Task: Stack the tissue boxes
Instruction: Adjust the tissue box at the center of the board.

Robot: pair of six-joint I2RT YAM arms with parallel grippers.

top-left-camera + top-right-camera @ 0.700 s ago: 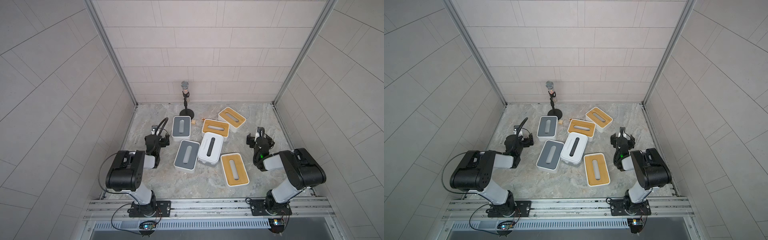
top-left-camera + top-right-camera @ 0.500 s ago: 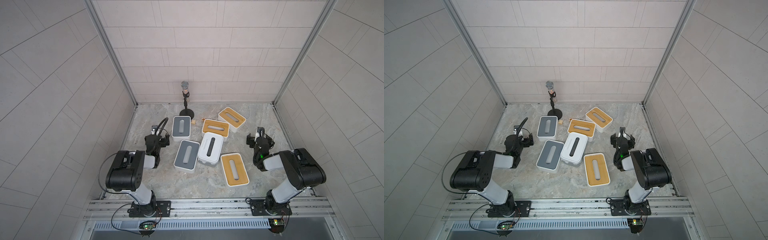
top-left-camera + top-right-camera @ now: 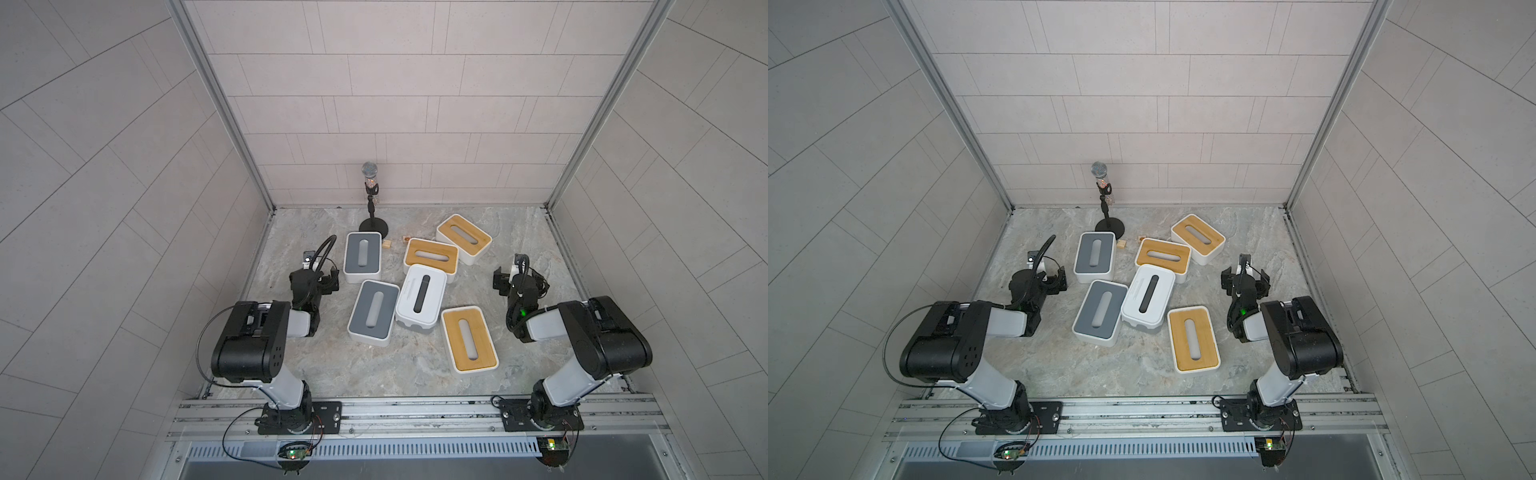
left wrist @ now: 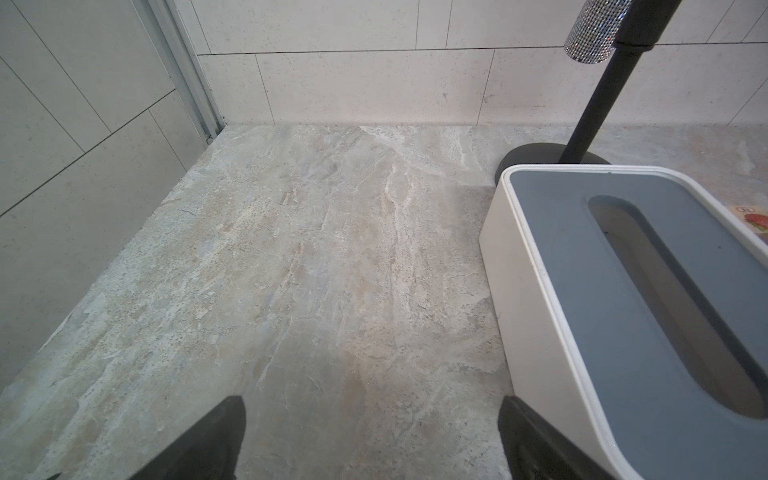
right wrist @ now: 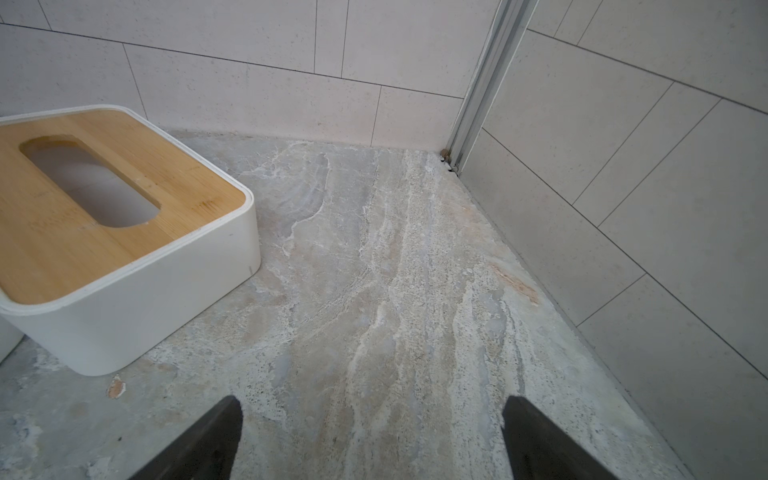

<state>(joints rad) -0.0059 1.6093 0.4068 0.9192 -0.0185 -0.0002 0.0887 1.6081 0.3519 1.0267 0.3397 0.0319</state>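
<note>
Several tissue boxes lie unstacked on the stone floor in both top views. Two have grey lids (image 3: 362, 257) (image 3: 372, 318), one is white with a dark slot (image 3: 420, 298), and three have bamboo lids (image 3: 431, 258) (image 3: 464, 237) (image 3: 468, 339). My left gripper (image 3: 318, 280) (image 4: 372, 419) hangs open and empty over bare floor, beside the far grey-lidded box (image 4: 582, 291). My right gripper (image 3: 517, 276) (image 5: 372, 419) is open and empty too, over bare floor to the right of the far bamboo-lidded box (image 5: 104, 232).
A microphone on a black stand (image 3: 371, 199) rises at the back, its round base (image 4: 536, 156) just behind the far grey-lidded box. Two small wooden cubes (image 3: 387, 244) (image 3: 405, 238) lie between the far boxes. Tiled walls close in on three sides.
</note>
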